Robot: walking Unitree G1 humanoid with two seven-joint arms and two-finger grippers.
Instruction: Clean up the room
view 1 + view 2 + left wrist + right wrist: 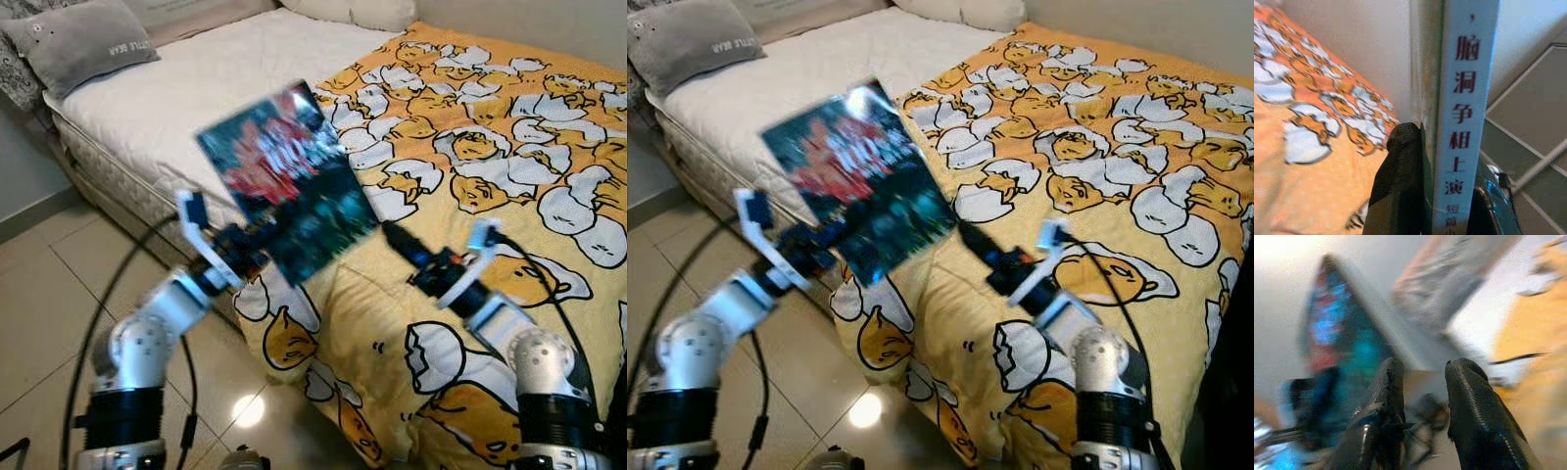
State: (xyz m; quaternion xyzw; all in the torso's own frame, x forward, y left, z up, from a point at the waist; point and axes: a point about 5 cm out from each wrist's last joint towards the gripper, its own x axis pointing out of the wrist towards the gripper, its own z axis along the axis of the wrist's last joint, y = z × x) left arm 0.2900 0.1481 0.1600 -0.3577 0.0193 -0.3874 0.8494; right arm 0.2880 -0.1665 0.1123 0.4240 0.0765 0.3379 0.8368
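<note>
The book's (pixel 289 176) cover is too blurred to read. The left claw (pixel 257 247) is clamped on its lower edge, holding it above the bed's (pixel 176 88) yellow blanket (pixel 490 196). The right claw (pixel 397 238) hovers just beside it, fingers (pixel 1476 416) slightly parted, holding nothing.

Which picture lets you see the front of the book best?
The left eye view: the book, held up by the left gripper over the bed, shows its whole red and dark cover, though blurred. The right eye view shows the same. The left wrist view shows its spine with printed characters. The right wrist view shows it blurred, at a slant.
</note>
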